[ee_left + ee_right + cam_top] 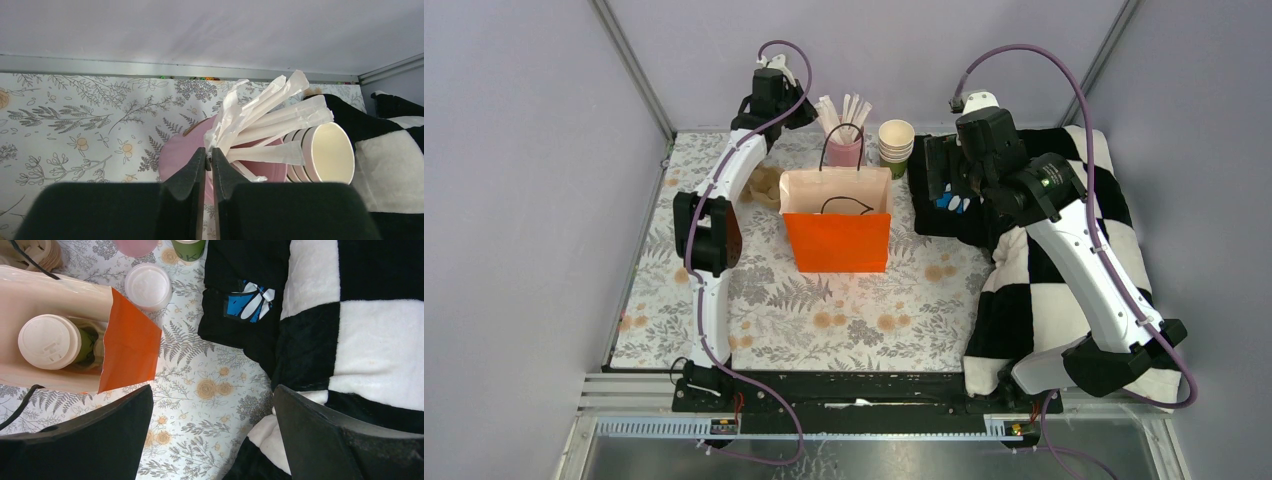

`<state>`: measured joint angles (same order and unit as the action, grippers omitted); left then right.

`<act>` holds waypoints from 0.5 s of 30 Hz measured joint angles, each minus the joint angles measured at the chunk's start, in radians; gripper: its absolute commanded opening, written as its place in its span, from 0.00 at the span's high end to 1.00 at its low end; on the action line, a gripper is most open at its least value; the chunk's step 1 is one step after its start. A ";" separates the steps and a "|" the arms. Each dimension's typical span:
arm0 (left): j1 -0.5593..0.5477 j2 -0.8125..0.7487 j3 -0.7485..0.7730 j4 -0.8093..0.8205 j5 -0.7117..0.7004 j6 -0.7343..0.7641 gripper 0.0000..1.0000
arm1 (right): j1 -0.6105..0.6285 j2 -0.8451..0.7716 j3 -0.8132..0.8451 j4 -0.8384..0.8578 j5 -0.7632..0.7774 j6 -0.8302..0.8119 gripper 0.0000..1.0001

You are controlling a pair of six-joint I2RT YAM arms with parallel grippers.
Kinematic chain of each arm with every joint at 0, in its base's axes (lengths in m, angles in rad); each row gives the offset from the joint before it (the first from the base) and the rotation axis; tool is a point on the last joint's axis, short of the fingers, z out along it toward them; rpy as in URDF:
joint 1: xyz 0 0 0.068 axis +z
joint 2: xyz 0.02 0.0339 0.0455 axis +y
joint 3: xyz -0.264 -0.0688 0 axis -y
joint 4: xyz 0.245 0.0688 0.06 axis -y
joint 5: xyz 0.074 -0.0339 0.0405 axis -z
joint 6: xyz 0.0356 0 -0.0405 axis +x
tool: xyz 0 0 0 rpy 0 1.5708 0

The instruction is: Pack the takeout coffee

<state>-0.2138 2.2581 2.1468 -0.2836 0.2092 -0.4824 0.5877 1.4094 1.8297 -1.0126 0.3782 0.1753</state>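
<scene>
Takeout coffee (49,341): stands upright inside the orange bag (131,347), white lid on and facing up, a strip of green side showing below it. Long axis vertical. It sits toward the bag's right end in the right wrist view.

A spare white lid (148,286) lies flat on the table (200,365) just behind the bag.

Right gripper (213,387): jaws spread wide, holding nothing. It hangs over the table by the checkered cloth (380,340). The coffee lies to its left, across the bag's right wall.

Left gripper (210,159): jaws drawn almost together at the upper ends of the white sticks (270,115) in the pink cup (175,157), with the stack of cups (332,150) beside it. I cannot tell whether a stick is pinched.

Judgement: from above, the left gripper looks nearer the bag mouth, which lies just on its near side. Any stick would travel that way.
</scene>
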 measured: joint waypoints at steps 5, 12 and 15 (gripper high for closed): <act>0.000 0.000 0.003 -0.005 -0.001 0.011 1.00 | -0.001 0.000 0.000 0.000 -0.005 0.000 0.04; 0.000 -0.007 0.008 -0.017 -0.003 0.011 1.00 | -0.001 0.000 0.000 0.000 -0.005 0.000 0.03; 0.000 -0.019 0.008 -0.023 -0.004 0.012 0.99 | -0.001 0.000 0.000 0.000 -0.005 0.000 0.03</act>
<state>-0.2138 2.2395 2.1544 -0.3065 0.2054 -0.4706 0.5869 1.4094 1.8297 -1.0122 0.3729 0.1757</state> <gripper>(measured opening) 0.006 0.962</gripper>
